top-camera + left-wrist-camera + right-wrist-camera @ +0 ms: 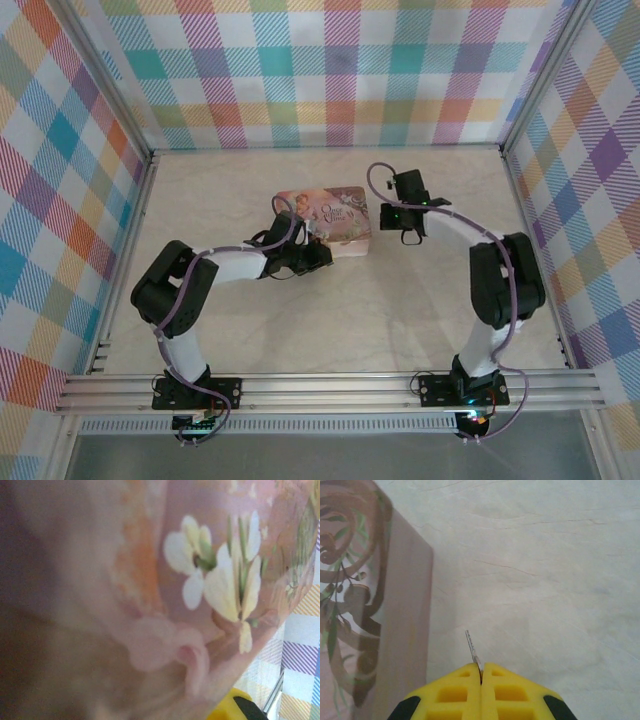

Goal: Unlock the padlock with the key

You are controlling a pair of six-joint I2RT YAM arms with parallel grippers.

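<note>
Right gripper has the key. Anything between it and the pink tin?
Nothing visible: bare table separates the key, pinched in the right gripper, from the pink tin's side. Too small to tell where the padlock is.

Pink rectangular picture tin (335, 222): smooth printed metal, slight sheen.
Pale marble-look tabletop (330, 320): smooth, matt, faintly veined.
Thin grey key (472, 651): bare dull metal.
Yellow right claw (481, 669): matt moulded plastic.

The left arm (200, 275) bends from lower left toward centre frame; whether the left fingers (234, 706) are closed is unclear. The right arm (500, 272) folds at right, its right fingers (471, 679) pressed together, pinching the key (472, 649).
</note>
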